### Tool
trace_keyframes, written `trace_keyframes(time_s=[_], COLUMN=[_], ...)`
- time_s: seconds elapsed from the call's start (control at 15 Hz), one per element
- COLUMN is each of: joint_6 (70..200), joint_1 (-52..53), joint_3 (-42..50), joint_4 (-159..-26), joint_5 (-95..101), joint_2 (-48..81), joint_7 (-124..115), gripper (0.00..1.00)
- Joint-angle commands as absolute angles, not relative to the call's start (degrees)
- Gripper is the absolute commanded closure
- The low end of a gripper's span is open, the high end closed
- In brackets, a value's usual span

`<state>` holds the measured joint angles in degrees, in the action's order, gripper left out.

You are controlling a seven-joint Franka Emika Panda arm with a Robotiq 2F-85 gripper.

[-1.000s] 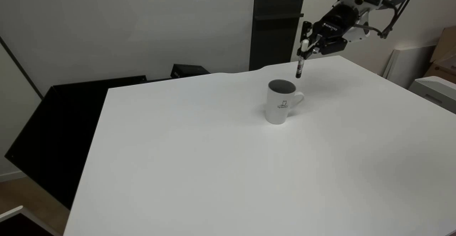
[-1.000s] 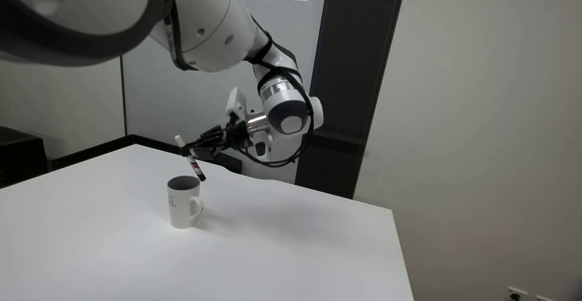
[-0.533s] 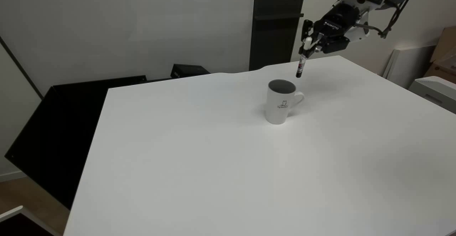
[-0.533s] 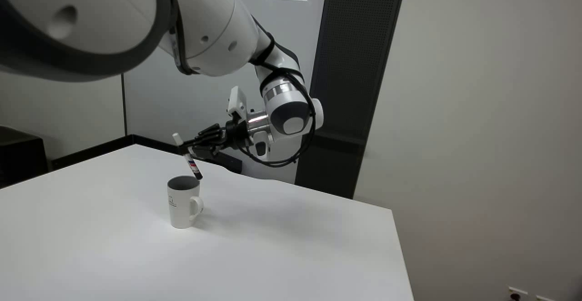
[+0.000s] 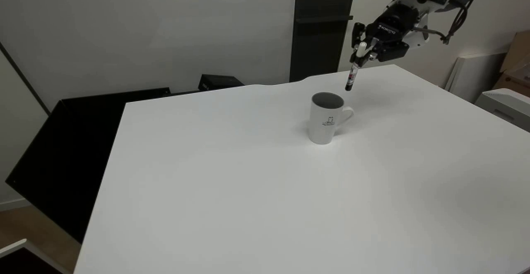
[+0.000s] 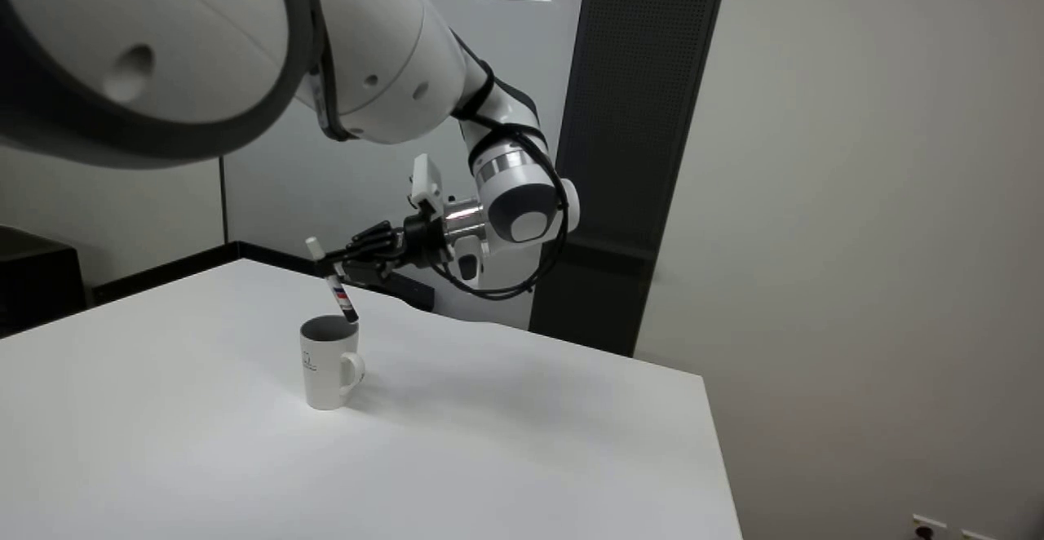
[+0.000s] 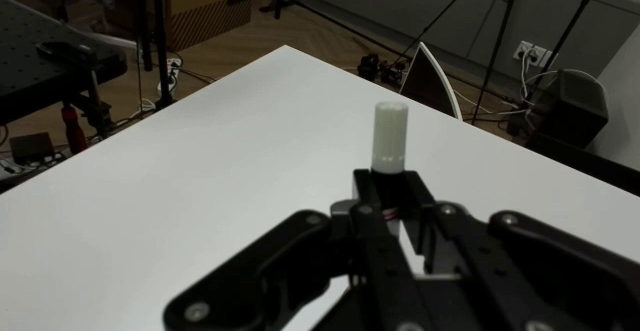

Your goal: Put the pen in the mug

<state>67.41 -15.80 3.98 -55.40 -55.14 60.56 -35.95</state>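
The white mug stands upright on the white table, its grey inside facing up; it also shows in an exterior view. It is out of the wrist view. My gripper is shut on the pen, holding it tilted, dark tip down and white end up. The gripper and pen are above the table. In an exterior view the tip overlaps the mug's rim; in an exterior view it hangs apart, beyond the handle side. In the wrist view the pen's white end sticks out above the fingertips.
The white table bears the mug. A black cabinet stands beyond a table edge. The wrist view shows a chair-like dark panel, tripod legs and a cardboard box beyond the table.
The gripper and held pen have shifted slightly, rightward in an exterior view and leftward in an exterior view, nearer the mug's rim there. The pen's tilt has changed a little. The mug has not moved.
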Motion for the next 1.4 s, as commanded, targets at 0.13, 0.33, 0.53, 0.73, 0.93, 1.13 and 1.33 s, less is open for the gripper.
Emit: trace_keyframes(time_s=[0.13, 0.33, 0.53, 0.73, 0.93, 1.13, 1.33], joint_6=[64.8, 64.4, 63.8, 63.0, 64.7, 64.5, 64.5], joint_1=[-16.6, -16.7, -16.7, -16.7, -16.4, -16.4, -16.4], joint_3=[3.3, 3.2, 3.1, 3.2, 3.3, 3.3, 3.3], joint_4=[-50.2, -49.7, -49.3, -49.0, -52.5, -52.3, -52.2], joint_5=[-54.3, -54.4, -54.3, -54.2, -54.5, -54.5, -54.5], joint_2=[63.3, 63.6, 63.7, 63.9, 62.3, 62.5, 62.5], joint_7=[-37.6, -38.0, -37.9, -38.3, -36.2, -36.2, -36.2], gripper=[0.93, 0.93, 0.93, 0.93, 0.72, 0.72, 0.72])
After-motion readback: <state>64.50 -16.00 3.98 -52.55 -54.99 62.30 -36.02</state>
